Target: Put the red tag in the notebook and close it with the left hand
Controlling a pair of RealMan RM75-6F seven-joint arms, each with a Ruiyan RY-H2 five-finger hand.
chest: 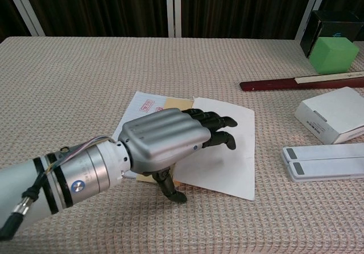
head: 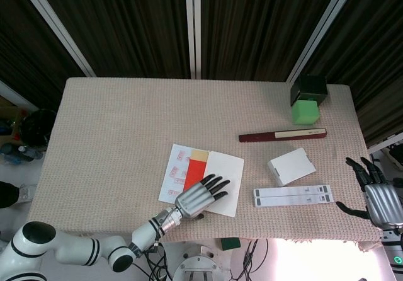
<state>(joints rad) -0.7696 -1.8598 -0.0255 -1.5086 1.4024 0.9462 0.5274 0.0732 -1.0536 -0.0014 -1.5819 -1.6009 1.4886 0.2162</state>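
The notebook (head: 223, 175) lies open near the table's front edge, with a stamped left page (head: 174, 172) and a blank white right page (chest: 230, 151). The red tag (head: 194, 169) lies on the tan strip by the spine; in the chest view my left hand hides it. My left hand (head: 199, 196) (chest: 169, 138) hovers palm down over the notebook's middle, fingers stretched out over the white page and holding nothing. Its thumb hangs down by the page's front edge. My right hand (head: 380, 199) sits at the table's right edge, fingers apart and empty.
To the right lie a white box (head: 291, 166), a flat white case (head: 292, 196) and a dark red ruler (head: 282, 135). At the back right corner a green cube (head: 306, 112) stands before a black box (head: 309, 89).
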